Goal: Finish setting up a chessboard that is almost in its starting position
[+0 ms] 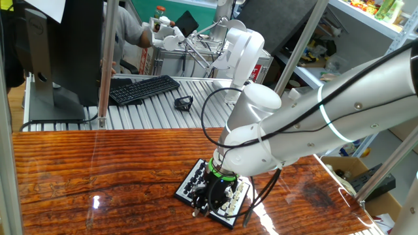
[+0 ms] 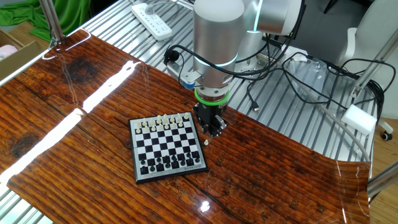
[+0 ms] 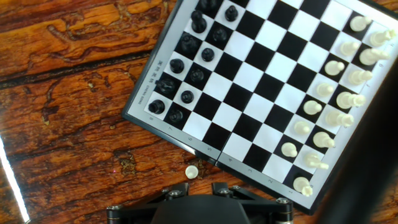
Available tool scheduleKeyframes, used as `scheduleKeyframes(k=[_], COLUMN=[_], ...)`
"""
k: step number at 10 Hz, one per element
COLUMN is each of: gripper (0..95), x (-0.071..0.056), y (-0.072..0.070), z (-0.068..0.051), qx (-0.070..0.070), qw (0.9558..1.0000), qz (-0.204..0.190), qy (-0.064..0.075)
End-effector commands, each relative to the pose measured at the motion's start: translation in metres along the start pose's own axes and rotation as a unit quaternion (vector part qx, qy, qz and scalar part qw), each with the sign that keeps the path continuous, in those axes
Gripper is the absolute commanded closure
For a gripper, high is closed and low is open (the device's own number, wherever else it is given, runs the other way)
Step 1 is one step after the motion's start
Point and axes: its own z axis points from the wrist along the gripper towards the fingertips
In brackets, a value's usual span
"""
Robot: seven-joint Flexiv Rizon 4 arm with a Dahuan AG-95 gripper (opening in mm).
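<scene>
The chessboard (image 2: 138, 167) lies on the wooden table, black pieces in two rows along one side and cream pieces along the other. One small cream piece (image 3: 191, 172) lies on the wood just off the board's edge, also seen as the same cream piece (image 2: 206, 142) beside the board. My gripper (image 2: 210, 129) hangs low over the table next to the board, right behind this piece. In the hand view my gripper (image 3: 200, 188) stands slightly open, bare wood showing between its fingers (image 3: 186, 189). From one fixed view the gripper (image 1: 213, 200) covers much of the chessboard (image 1: 185, 188).
A slatted metal table borders the wood. On it are a keyboard (image 1: 144, 89), a monitor (image 1: 65, 52), a power strip (image 2: 155, 12) and loose cables (image 2: 298, 68). A person (image 1: 130, 29) works at the back. Metal posts (image 1: 104, 65) frame the cell.
</scene>
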Motion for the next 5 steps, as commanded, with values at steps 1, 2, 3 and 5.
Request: scheduleKeyframes(k=[1,2,3,5], gripper=[76.0,76.0,76.0,76.0], x=[0.0001,-0.0001,-0.0002,-0.0004], y=[-0.0009,-0.0009,-0.0008,-0.0008], z=[0.0006,0.0008,0.0010,0.0022], qx=[0.003,0.003,0.003,0.002], qw=[1.0000,1.0000,1.0000,1.0000], qz=[-0.001,-0.002,-0.003,-0.003], qy=[-0.001,-0.001,-0.001,-0.001])
